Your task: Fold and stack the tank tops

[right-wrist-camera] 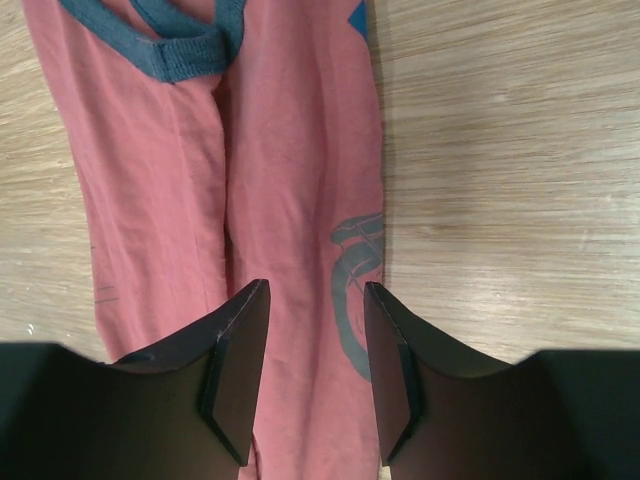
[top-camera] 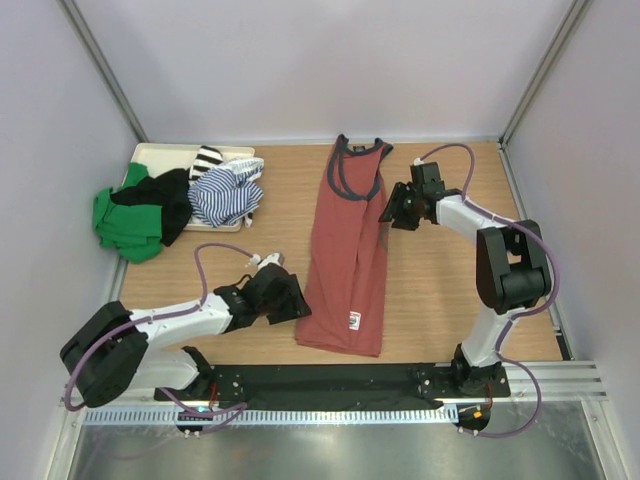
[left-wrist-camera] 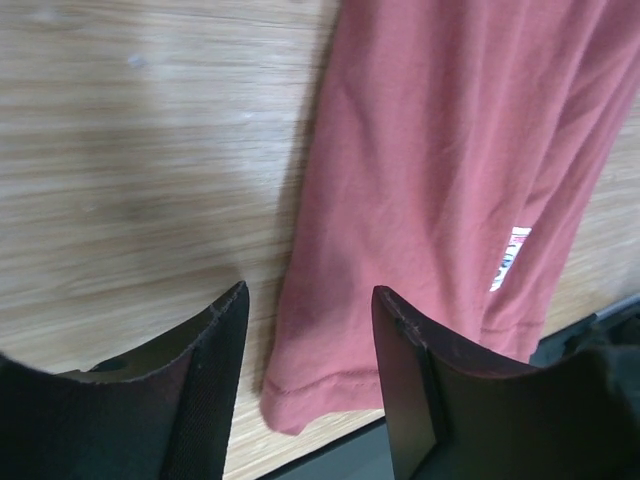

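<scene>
The brick-red cloth tank top with grey trim (top-camera: 345, 255) lies folded lengthwise on the wooden table (top-camera: 440, 290). The left gripper (left-wrist-camera: 310, 292) at the hem and the right gripper (right-wrist-camera: 316, 287) over the printed edge are part open and empty. A crosswise fold is judged next, and both edges must be pinched for it.

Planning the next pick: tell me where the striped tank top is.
Top external view: the striped tank top lies crumpled far left, partly on the white tray, just right of the black and green clothes, well left of the red tank top.
</scene>
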